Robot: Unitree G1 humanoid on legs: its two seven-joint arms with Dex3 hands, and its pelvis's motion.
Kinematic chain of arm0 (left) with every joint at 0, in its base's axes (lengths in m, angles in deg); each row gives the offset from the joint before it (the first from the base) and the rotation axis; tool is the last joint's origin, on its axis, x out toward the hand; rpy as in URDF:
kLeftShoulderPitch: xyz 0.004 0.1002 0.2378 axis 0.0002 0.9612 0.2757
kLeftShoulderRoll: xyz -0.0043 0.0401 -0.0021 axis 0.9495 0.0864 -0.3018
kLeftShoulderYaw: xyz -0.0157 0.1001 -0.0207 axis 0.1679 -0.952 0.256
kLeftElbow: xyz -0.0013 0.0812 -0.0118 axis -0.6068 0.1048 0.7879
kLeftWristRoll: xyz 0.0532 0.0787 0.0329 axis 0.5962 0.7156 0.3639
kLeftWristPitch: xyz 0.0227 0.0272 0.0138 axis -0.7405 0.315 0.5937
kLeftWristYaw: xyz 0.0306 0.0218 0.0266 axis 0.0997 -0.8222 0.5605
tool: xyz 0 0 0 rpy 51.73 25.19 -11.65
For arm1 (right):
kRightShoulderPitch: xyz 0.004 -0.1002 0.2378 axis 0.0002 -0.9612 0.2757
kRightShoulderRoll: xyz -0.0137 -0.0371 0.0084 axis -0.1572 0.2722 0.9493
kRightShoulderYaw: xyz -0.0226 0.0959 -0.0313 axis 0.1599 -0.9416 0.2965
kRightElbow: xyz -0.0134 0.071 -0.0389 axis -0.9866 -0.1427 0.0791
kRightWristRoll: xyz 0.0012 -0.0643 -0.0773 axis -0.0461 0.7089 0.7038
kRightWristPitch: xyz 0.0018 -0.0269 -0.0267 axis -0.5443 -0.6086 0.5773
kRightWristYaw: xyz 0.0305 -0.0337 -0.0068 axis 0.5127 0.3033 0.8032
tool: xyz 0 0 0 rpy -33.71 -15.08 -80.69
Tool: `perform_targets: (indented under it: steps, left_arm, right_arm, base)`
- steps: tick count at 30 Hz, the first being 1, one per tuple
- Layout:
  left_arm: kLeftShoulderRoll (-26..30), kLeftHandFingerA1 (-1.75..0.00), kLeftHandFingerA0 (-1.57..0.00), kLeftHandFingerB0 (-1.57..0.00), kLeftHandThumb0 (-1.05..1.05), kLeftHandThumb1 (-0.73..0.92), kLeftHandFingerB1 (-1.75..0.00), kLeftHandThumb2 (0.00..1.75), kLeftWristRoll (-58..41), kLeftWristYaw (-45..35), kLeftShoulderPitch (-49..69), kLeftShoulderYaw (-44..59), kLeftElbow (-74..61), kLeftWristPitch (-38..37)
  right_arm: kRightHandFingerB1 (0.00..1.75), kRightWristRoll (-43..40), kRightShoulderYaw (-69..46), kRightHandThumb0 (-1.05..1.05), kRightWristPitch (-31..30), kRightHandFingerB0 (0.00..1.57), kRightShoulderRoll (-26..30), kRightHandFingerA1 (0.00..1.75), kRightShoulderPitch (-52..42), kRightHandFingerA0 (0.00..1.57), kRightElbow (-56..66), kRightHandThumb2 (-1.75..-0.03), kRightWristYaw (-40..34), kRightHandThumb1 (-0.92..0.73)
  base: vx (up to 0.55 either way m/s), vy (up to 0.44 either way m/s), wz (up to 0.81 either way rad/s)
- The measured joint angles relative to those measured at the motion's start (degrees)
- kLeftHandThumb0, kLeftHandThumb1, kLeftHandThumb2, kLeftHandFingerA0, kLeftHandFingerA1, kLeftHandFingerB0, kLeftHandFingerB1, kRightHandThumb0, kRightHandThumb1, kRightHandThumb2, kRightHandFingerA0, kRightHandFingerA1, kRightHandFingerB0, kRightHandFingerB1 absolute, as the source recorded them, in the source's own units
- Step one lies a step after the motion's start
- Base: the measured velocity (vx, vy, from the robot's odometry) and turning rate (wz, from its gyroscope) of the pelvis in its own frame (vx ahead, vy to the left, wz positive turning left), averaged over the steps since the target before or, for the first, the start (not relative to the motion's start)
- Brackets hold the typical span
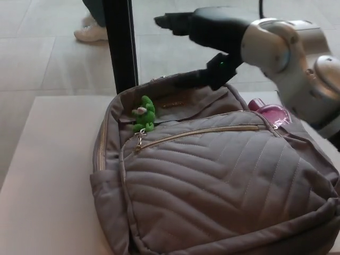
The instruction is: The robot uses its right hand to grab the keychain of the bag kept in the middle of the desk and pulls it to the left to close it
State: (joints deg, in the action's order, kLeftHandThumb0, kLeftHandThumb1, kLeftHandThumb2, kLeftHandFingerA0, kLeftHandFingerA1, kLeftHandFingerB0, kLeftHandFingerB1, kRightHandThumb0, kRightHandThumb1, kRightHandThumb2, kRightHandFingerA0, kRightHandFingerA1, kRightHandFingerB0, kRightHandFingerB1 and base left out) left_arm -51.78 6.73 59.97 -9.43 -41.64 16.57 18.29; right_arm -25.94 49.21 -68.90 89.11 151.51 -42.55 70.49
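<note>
The pale worktop [48,175] fills the lower part of the view, from 9 o'clock round to 6. The grey quilted bag [212,191] lies on it and covers the middle and the whole 3 to 6 o'clock side. Its gold zip line [202,133] runs across the front from 3 o'clock toward the centre.

The silver right forearm [297,58] comes in from 2 o'clock, above the bag's top edge. A black post [119,42] stands on the tiled floor [42,48] at 11 o'clock, behind the bag.

The right hand [212,40] hangs at 12 to 1 o'clock, above the bag and clear of it. Its black fingers [167,21] are spread apart and hold nothing.

A pink thing [272,113] shows at the bag's 2 o'clock corner; what it is cannot be told. The green keychain [143,114] rests on the bag's upper left at 11 o'clock from centre, at the left end of the zip line and well apart from the hand. A person's pale shoe [91,33] shows on the floor at 11 o'clock, beside the post.
</note>
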Motion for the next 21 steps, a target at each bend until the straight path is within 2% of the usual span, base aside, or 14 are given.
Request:
perform_targets:
  steps: [1,3,4,5,7,8,9,10,11,12,13,18,19,21]
  left_arm:
    - [0.00,-0.69,-0.63,-0.47,-0.40,0.54,-0.61,0.93,0.02,-0.02,0.00,0.00,-0.05,0.00]
    - [0.00,-0.69,-0.64,-0.49,-0.39,0.54,-0.62,0.92,0.02,-0.02,0.24,0.10,-0.23,-0.05]
    - [0.00,-0.57,-0.70,-0.59,-0.36,0.72,-0.52,0.61,0.02,-0.02,0.49,0.14,-0.43,-0.08]
    - [0.00,-0.55,-0.68,-0.58,-0.37,0.71,-0.51,0.61,0.03,-0.02,0.74,0.17,-0.54,-0.13]
    - [0.00,-0.55,-0.68,-0.58,-0.37,0.71,-0.51,0.61,0.03,0.01,1.26,0.35,-0.67,-0.39]
    - [0.00,-0.55,-0.68,-0.58,-0.39,0.70,-0.51,0.60,0.04,0.02,1.57,0.43,-0.53,-0.49]
    - [0.00,-0.67,-0.62,-0.46,-0.42,0.53,-0.60,0.92,0.05,0.02,1.71,0.44,-0.46,-0.54]
    - [0.00,-0.67,-0.62,-0.46,-0.42,0.53,-0.60,0.92,0.06,0.02,1.97,0.44,-0.29,-0.68]
    - [0.00,-0.55,-0.67,-0.57,-0.39,0.70,-0.50,0.60,0.05,0.02,2.04,0.44,-0.16,-0.69]
    - [0.00,-0.55,-0.68,-0.58,-0.39,0.70,-0.51,0.60,0.05,0.01,2.09,0.44,0.02,-0.69]
    - [0.00,-0.69,-0.65,-0.48,-0.44,0.54,-0.61,0.93,0.04,0.02,2.10,0.44,0.18,-0.69]
    - [0.00,-0.70,-0.64,-0.50,-0.42,0.55,-0.62,0.94,0.03,0.01,2.29,0.46,0.28,-0.68]
    - [0.00,-0.59,-0.69,-0.59,-0.38,0.71,-0.54,0.61,0.03,0.01,2.33,0.47,0.25,-0.68]
    - [0.00,-0.58,-0.70,-0.59,-0.37,0.71,-0.53,0.61,0.02,0.01,2.44,0.47,0.15,-0.68]
  right_arm:
    - [0.00,-0.16,-1.00,-0.99,0.00,0.00,1.47,0.00,-0.21,0.00,0.15,-0.74,0.93,-0.92]
    - [0.00,-0.37,-2.32,-1.00,0.06,0.00,3.57,0.00,-0.53,0.00,0.26,-0.75,2.27,-0.92]
    - [0.01,-0.55,-3.22,-1.00,0.10,0.00,5.10,0.00,-0.79,0.00,0.39,-0.74,3.24,-0.92]
    - [0.00,-0.82,-4.30,-0.99,0.15,0.00,6.55,0.01,-1.12,0.00,0.50,-0.99,4.09,-0.73]
    - [0.00,-1.92,-7.96,-0.99,0.53,0.00,10.02,0.01,-2.54,0.00,0.46,-0.99,5.39,-0.73]
    - [0.05,-2.46,-9.97,-0.97,0.64,0.00,11.84,0.23,-3.42,0.00,0.33,-1.19,5.95,-0.82]
    - [0.00,-2.68,-10.84,-1.04,0.68,0.00,12.61,0.10,-3.81,0.00,0.26,-1.17,6.15,-0.85]
    - [0.00,-3.35,-13.67,-1.04,0.83,0.00,14.92,0.10,-5.41,0.00,0.15,-1.17,6.45,-0.85]
    - [0.00,-3.72,-15.41,-1.02,0.85,0.00,16.19,0.12,-6.45,0.00,0.13,-1.17,6.59,-0.85]
    - [0.02,-4.17,-17.58,-1.02,0.86,0.00,17.67,0.13,-8.00,0.00,0.12,-1.18,6.72,-0.84]
    - [0.04,-4.52,-19.68,-1.05,0.93,0.02,18.94,0.09,-9.53,0.00,0.09,-1.17,6.79,-0.82]
    - [0.23,-5.43,-28.84,-1.04,1.57,0.01,23.67,0.15,-17.93,0.00,-0.33,-1.10,6.79,-0.75]
    - [0.28,-5.59,-30.43,-1.02,1.75,0.01,24.17,0.20,-19.74,0.00,-0.41,-1.09,6.78,-0.72]
    - [0.44,-5.89,-33.71,-1.00,2.16,0.06,25.09,0.34,-23.65,0.00,-0.59,-1.11,6.78,-0.72]
  base:
    - [0.00,0.000,0.00]
    - [0.00,0.000,0.00]
    - [0.00,0.000,0.00]
    - [0.00,0.000,0.00]
    - [0.00,0.000,0.00]
    - [0.00,0.000,0.00]
    - [0.00,0.000,0.00]
    - [0.00,0.000,0.00]
    - [0.00,0.000,0.00]
    - [0.00,0.000,0.00]
    - [0.00,0.000,0.00]
    - [0.00,0.000,0.00]
    - [0.00,0.000,0.00]
    - [0.00,0.000,0.00]
